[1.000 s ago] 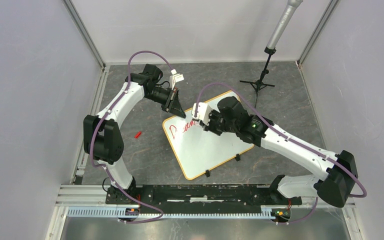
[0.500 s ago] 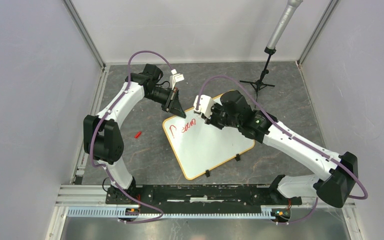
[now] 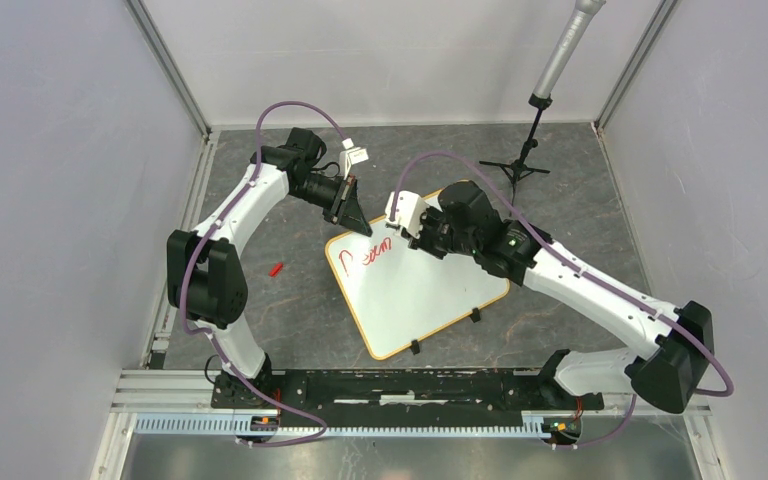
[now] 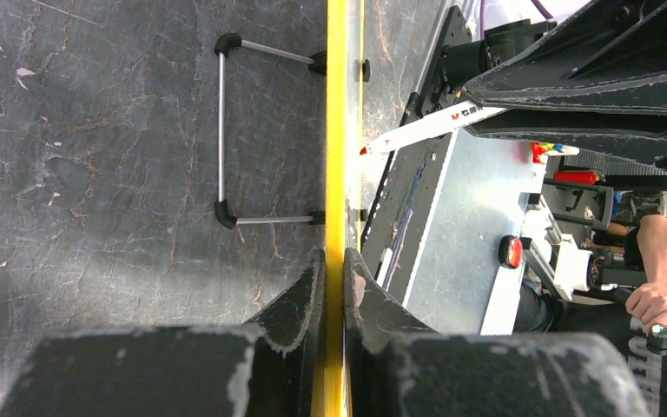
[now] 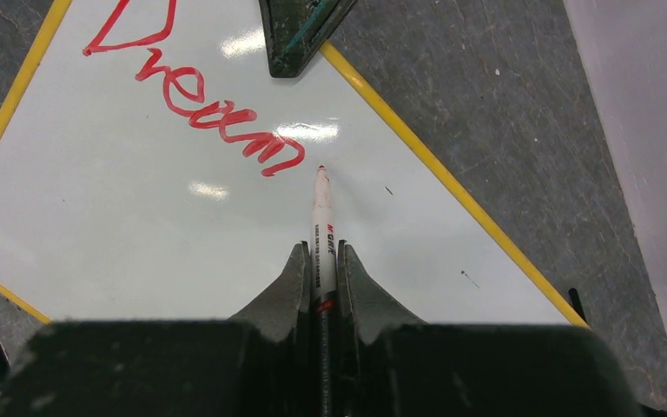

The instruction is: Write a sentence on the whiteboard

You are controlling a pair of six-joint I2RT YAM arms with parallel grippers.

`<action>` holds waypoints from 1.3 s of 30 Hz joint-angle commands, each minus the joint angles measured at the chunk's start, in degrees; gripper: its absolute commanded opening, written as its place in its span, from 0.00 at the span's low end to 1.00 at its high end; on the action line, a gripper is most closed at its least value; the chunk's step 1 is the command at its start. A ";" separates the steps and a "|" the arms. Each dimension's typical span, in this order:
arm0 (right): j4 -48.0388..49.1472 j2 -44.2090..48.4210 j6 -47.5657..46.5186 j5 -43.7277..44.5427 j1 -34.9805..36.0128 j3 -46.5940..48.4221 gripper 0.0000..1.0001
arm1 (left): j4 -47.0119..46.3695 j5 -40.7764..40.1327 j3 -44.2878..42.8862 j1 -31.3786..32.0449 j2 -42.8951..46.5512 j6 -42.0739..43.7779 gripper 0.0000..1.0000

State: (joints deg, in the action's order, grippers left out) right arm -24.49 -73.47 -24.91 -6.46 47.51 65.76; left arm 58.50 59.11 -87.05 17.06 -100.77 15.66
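Note:
The whiteboard (image 3: 410, 290), white with a yellow rim, lies tilted on the dark table. Red writing "Dream" (image 3: 370, 254) (image 5: 198, 111) runs along its far left part. My left gripper (image 3: 360, 226) (image 4: 333, 261) is shut on the board's yellow rim (image 4: 337, 156) at the far edge. My right gripper (image 3: 407, 234) (image 5: 322, 254) is shut on a white marker (image 5: 323, 228). The marker's red tip (image 5: 320, 169) stands just right of the last letter, at the board's surface. The left gripper's fingers (image 5: 300, 35) show at the top of the right wrist view.
A red marker cap (image 3: 276, 269) lies on the table left of the board. A black tripod (image 3: 520, 165) with a grey pole stands at the back right. Two black clips (image 3: 475, 316) sit on the board's near edge. Grey walls enclose the table.
The right gripper moved a little with the marker, up and toward the far side. The left arm has not moved.

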 commanded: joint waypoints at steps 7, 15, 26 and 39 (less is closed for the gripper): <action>1.94 -1.85 -0.93 1.79 -0.20 0.57 0.00 | 1.53 -1.48 0.11 2.78 -1.72 3.35 0.02; 2.80 -2.49 -0.67 0.64 -0.16 1.00 0.00 | 1.53 -1.53 0.19 2.80 -1.56 3.46 0.02; 2.43 -1.41 -0.91 -2.07 -0.13 -1.67 0.00 | 1.54 -1.55 0.20 2.84 -1.71 3.35 0.02; 1.02 0.77 -2.78 0.58 -0.33 -4.26 0.00 | 1.53 -1.72 0.07 2.83 -1.83 3.32 0.02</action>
State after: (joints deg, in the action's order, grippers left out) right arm -22.35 -73.80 -26.35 -8.34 47.53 62.89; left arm 58.41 58.59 -87.05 17.08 -100.79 15.68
